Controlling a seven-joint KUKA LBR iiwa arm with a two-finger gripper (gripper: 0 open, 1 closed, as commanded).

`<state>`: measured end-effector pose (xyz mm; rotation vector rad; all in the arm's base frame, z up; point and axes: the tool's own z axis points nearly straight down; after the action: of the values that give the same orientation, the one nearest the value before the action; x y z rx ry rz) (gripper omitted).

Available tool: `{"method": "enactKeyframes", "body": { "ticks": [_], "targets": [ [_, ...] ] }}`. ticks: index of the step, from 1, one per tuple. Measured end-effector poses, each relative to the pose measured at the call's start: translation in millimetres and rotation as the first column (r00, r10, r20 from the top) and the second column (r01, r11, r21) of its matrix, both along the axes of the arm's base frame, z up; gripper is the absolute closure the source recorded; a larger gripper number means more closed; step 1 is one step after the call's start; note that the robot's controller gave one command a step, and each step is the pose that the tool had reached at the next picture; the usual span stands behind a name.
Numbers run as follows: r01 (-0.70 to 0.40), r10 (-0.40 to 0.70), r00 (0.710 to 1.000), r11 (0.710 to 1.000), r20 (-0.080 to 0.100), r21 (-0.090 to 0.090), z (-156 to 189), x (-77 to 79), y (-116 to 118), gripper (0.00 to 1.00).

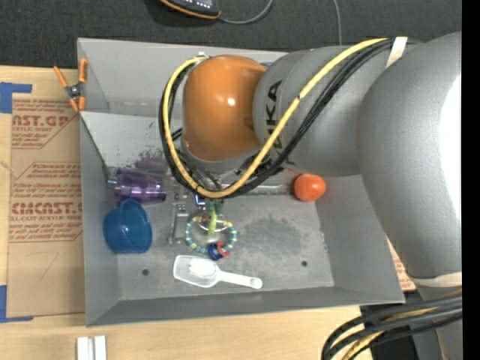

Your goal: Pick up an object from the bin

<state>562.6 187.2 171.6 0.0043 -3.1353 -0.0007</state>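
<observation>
Gripper [196, 214] hangs low in the middle of the bin [247, 295], tucked under the arm's orange cover. Can't tell if it's open or closed. Right below it is a colourful beaded ring [211, 235] with a white scoop [204, 271] just in front. Blue cup [127, 227] and purple cup [138, 186] sit left, orange ball [309, 187] right.

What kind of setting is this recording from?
Probably a robotics lab's bin-picking test station: a grey metal bin holds loose odds like a blue cup, a white scoop and an orange ball, with a cabled robot arm reaching over it.
</observation>
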Motion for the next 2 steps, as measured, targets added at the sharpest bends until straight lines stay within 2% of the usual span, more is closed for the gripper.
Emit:
{"method": "enactKeyframes", "body": {
  "ticks": [1, 2],
  "targets": [
    [0.002, -0.002, 1.000, 1.000, 0.007, 0.001, 5, 2.1, -1, 0.00],
    [-0.007, 0.007, 1.000, 1.000, 0.005, 0.001, -98, -7.4, -81, 0.00]
  ]
}}
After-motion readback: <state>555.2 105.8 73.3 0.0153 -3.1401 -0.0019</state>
